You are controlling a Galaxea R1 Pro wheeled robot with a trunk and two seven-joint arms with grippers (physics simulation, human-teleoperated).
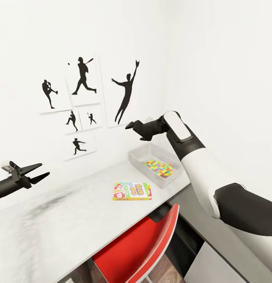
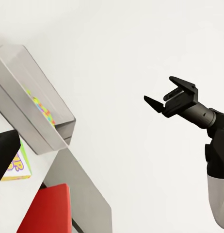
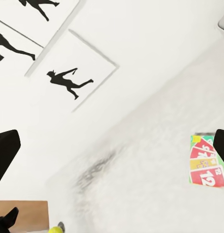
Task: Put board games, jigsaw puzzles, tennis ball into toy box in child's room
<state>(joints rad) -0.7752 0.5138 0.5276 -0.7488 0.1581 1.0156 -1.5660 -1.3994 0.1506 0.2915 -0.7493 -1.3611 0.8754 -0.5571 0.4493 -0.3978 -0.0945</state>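
Note:
The pale grey toy box (image 1: 140,156) stands at the table's far right end and holds a multicolour jigsaw puzzle (image 1: 159,168). A colourful board game (image 1: 132,191) lies flat on the table (image 1: 73,212) just in front of the box. My right gripper (image 1: 135,131) hovers open and empty above the box's far left corner. My left gripper (image 1: 43,169) hangs open and empty over the table's left part. The left wrist view takes in the toy box (image 2: 39,121), the puzzle (image 2: 41,107), the board game (image 2: 17,165) and the open right gripper (image 2: 158,90). In the right wrist view lies the board game (image 3: 205,166).
Black silhouette sports pictures (image 1: 83,76) hang on the white wall behind the table. A red chair (image 1: 143,247) is pushed in under the table's front edge, below the board game. White drawers (image 1: 214,267) sit at the lower right. A small yellow-green ball shows at the bottom of the right wrist view.

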